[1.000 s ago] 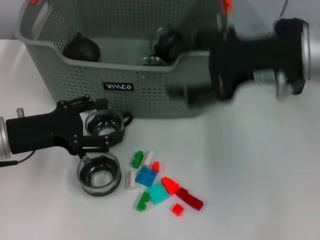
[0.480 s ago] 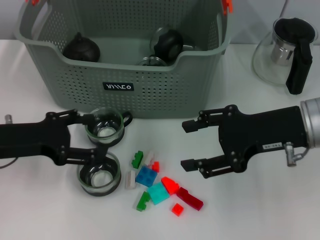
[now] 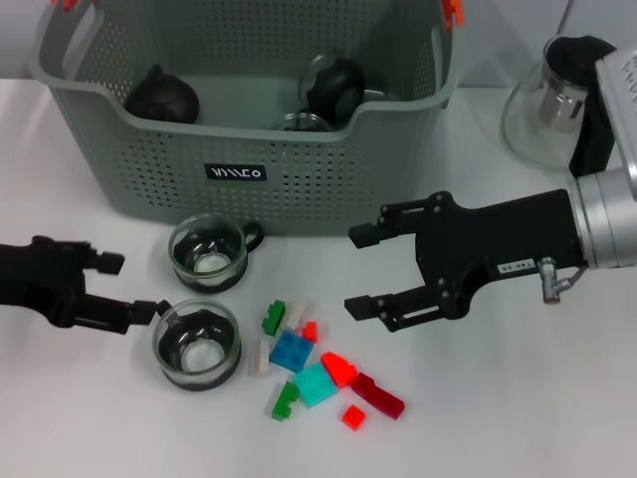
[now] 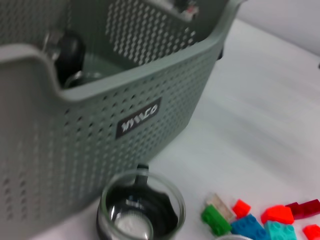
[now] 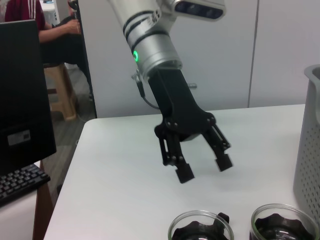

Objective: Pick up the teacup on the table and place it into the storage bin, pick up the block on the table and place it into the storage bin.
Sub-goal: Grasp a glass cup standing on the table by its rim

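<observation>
The grey-green storage bin (image 3: 249,159) stands at the back of the table. Two glass teacups sit in front of it, one near its wall (image 3: 207,254) and one closer to me (image 3: 197,344). A pile of coloured blocks (image 3: 314,363) lies to their right. My left gripper (image 3: 132,286) is open and empty, just left of the cups. My right gripper (image 3: 361,271) is open and empty, just above and right of the blocks. The left wrist view shows the bin (image 4: 100,100), one teacup (image 4: 140,212) and blocks (image 4: 260,222). The right wrist view shows the left gripper (image 5: 204,169) and both cups (image 5: 200,231).
Black round items (image 3: 161,97) and a black-lidded glass piece (image 3: 333,88) lie inside the bin. A glass teapot (image 3: 557,110) with a black handle stands at the back right. In the right wrist view a monitor (image 5: 25,125) and a seated person are beyond the table.
My left gripper has drawn back to the left, away from the teacups, without a cup. My right arm came down from the bin to just above the blocks, open.
</observation>
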`<state>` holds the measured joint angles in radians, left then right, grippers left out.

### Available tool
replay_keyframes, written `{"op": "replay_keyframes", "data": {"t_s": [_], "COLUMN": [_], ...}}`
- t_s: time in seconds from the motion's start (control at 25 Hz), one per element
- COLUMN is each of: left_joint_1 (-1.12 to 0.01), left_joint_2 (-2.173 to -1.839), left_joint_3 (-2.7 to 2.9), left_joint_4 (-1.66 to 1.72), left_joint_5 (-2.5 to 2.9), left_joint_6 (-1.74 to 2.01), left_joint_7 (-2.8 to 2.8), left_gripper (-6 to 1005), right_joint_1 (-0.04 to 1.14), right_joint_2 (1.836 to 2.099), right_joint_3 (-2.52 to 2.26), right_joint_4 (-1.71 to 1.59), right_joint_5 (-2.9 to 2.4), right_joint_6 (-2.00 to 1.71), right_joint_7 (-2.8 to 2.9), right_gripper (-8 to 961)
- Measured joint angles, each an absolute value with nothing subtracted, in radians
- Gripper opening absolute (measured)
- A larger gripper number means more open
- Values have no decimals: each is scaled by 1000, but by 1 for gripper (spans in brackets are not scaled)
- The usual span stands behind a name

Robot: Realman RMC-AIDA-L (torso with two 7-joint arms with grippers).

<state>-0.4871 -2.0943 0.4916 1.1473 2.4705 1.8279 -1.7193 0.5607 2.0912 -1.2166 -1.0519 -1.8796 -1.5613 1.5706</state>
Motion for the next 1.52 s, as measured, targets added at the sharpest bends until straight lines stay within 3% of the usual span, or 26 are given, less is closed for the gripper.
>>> {"op": "replay_keyframes", "data": {"t_s": [0.64, 1.52], "left_joint_1": [-560, -644], "left_joint_2": [-2087, -2094], "left_joint_3": [621, 773], "left_joint_4": [1212, 1020], "left_joint_5": [2600, 2702], "left_joint_6": [1925, 1760], "left_joint_7": [-2409, -2541], "left_gripper": [887, 885], "right_joint_1": [640, 660], "right_joint_2": [2091, 2089], "right_joint_3": [-1208, -1195], "right_joint_4": [-1021, -1012], "right_joint_5": [-1956, -1983], "right_joint_6": [-1547, -1543], "right_joint_7": [1586, 1585], "right_gripper": [807, 806]}}
